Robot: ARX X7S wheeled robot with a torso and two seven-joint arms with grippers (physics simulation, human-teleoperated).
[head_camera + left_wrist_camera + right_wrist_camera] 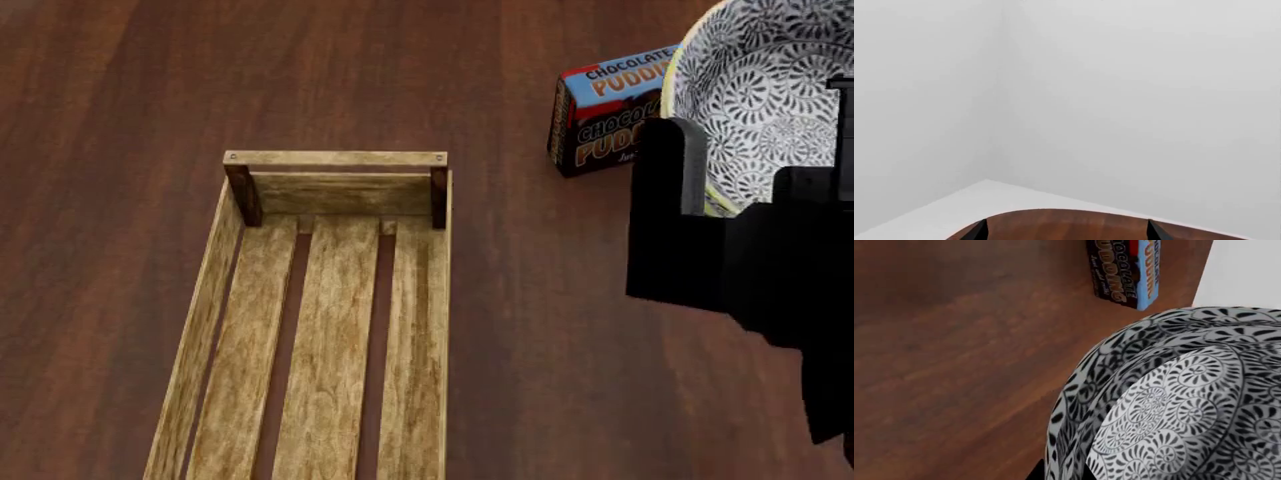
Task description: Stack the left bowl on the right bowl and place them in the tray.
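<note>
The tray lies on the worktop, its long axis running away from the robot. Right of the tray's far end, well apart from it, stands the pudding box. Further right of the tray, just beside that box, the bowls hang above the worktop, apparently one nested in the other, with the right tool on their near rim.

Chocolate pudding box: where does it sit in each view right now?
Head view: chocolate pudding box at upper right, partly behind the patterned bowl.
Right wrist view: at the top edge, beyond the bowl.
Left wrist view: not in it.
Shared landmark: the patterned bowl beside the box.
</note>
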